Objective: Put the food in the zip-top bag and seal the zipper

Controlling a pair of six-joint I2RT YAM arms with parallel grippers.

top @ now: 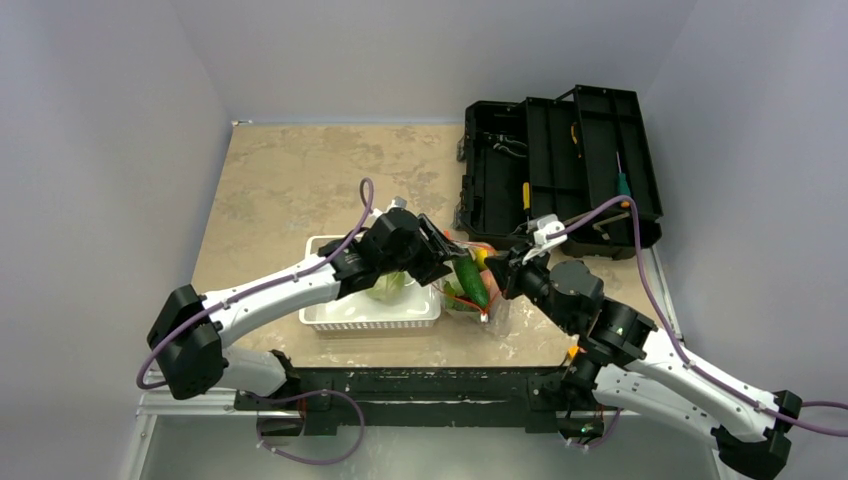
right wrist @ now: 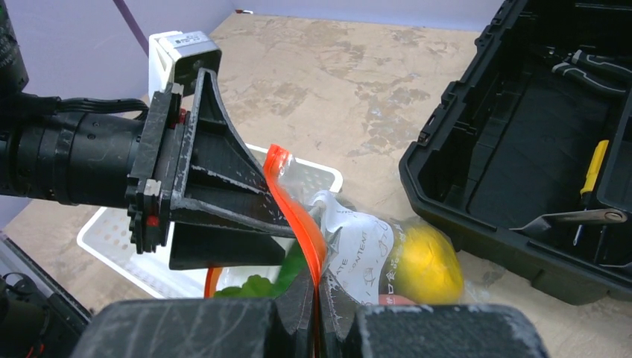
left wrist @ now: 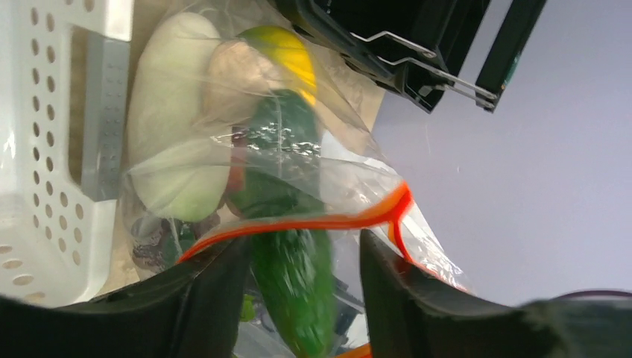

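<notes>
Cucumber sits within the spread left gripper; right gripper pinches zipper

The table was a tan slab with a mottled, stone-like pattern, enclosed by pale walls on three sides. A black rail ran along its near edge. Three things rested on the surface. A white slatted plastic basket sat near the front edge, left of centre. Just beside its right end was a clear, crinkly plastic zip-top bag with an orange-red strip along its mouth, its bottom on the tabletop. A black plastic toolbox stood open at the far right corner with its lid thrown back, near the bag.
</notes>
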